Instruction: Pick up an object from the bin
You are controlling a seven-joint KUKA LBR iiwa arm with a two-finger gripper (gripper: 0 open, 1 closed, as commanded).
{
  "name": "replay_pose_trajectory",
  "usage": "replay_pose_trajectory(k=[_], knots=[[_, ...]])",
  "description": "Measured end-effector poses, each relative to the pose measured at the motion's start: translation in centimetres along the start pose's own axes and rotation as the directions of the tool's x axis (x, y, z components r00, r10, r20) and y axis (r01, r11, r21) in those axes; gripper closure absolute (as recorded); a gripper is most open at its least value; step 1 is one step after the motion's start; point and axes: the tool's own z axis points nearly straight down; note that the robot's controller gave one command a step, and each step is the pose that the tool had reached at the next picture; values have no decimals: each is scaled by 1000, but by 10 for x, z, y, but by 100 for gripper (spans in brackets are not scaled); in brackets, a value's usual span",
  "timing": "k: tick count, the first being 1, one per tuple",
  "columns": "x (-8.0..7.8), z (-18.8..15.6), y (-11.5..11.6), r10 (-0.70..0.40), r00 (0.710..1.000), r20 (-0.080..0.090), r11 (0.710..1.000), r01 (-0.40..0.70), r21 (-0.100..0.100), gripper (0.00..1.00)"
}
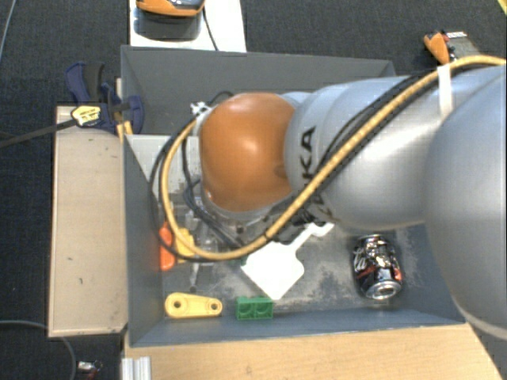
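Orange piece point(165, 248) at the left of the bin point(261, 70) lies just beside your pincer point(196, 250); you cannot tell whether it's clenched. Yellow bracket point(192, 305) lies below.

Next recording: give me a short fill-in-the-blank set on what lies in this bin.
In the grey metal bin, the small rectangular plastic block is coloured ___.
The flat plastic tag with a hole, left of it in view, is ___.
The crushed metal can lies ___ of the white plastic piece in view.
Missing: green; yellow; right.
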Motion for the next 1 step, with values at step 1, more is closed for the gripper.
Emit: replay_pose_trajectory(k=[1], knots=[[-2,-5,-1,6,1000,8,1000,-6,-2,0]])
